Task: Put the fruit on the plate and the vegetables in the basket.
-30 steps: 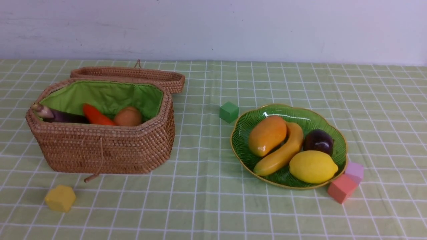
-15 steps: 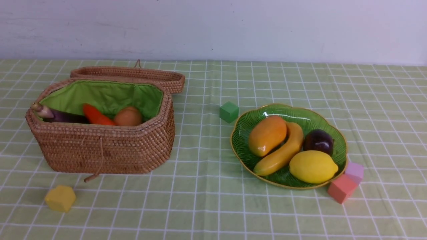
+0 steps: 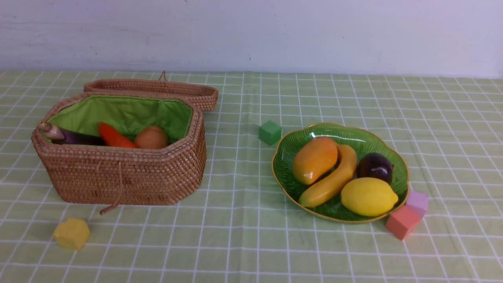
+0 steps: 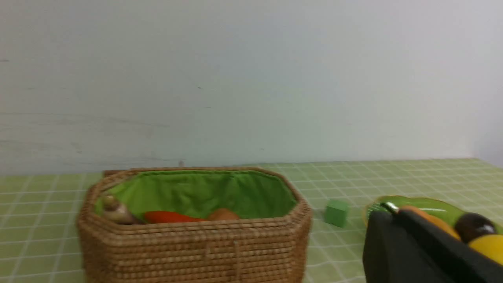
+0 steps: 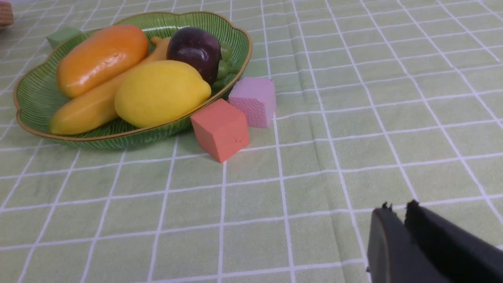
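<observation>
Basket: the brown woven basket (image 3: 118, 173) sits at the 9 o'clock side of the table, lid (image 3: 151, 88) flipped open behind it, green cloth inside.
Vegetables: the purple eggplant (image 3: 68, 135), the red-orange pepper (image 3: 113, 136) and the tan potato (image 3: 151, 137) all lie in the basket, side by side.
Plate: the green plate (image 3: 292, 151) with a gold edge sits at the 3 o'clock side, well apart from the basket.
Fruit: the mango (image 3: 314, 159), banana (image 3: 332, 179), mangosteen (image 3: 374, 167) and lemon (image 3: 368, 196) all rest on the plate, touching each other.
Blocks: a green block (image 3: 270, 132) is near the plate at its 10 o'clock; a red block (image 3: 401, 222) and a pink block (image 3: 417, 201) touch the plate at its 4 o'clock; a yellow block (image 3: 71, 233) lies at the basket's 7 o'clock.
Left gripper (image 4: 389, 208): closed tight, holding nothing, up in the air.
Right gripper (image 5: 397, 210): fingers almost together with a thin gap, holding nothing, above the cloth (image 5: 314, 177).
</observation>
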### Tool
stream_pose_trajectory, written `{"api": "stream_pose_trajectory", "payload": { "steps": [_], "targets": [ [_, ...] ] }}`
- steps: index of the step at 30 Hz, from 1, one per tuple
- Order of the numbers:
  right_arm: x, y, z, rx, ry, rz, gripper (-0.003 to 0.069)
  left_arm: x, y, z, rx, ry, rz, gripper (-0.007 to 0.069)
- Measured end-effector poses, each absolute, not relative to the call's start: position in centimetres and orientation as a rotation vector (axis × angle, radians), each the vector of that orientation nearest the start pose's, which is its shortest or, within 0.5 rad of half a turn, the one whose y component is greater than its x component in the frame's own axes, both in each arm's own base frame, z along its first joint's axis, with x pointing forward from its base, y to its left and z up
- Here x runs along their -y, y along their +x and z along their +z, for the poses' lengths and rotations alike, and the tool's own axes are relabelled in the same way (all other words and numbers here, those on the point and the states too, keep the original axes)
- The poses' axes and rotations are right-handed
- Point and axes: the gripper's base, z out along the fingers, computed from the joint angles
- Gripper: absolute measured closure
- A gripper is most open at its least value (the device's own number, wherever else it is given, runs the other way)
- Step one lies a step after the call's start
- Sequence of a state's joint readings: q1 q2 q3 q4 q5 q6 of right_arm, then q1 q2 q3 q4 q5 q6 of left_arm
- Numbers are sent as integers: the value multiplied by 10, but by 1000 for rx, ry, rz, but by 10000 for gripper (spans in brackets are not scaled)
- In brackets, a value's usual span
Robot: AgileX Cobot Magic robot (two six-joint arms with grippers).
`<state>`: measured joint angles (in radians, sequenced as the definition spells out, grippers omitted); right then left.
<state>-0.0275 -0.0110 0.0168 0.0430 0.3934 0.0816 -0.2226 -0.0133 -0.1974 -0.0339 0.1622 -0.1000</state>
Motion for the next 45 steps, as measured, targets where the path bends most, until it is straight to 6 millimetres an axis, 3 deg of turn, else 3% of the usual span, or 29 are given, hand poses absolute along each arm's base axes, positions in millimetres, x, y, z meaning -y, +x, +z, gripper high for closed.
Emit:
{"api": "stream_pose_trajectory", "payload": {
  "steps": [8, 13, 45],
  "targets": [
    [0, 52, 173, -1879, 130, 82, 577, 5, 56, 193, -1654, -131, -226, 638],
    [0, 52, 173, -1878, 130, 82, 571, 5, 52, 171, -1865, -201, -250, 638],
    [0, 52, 173, -1878, 129, 80, 535, 4, 52, 170, -1865, -216, -255, 636]
  ]
}}
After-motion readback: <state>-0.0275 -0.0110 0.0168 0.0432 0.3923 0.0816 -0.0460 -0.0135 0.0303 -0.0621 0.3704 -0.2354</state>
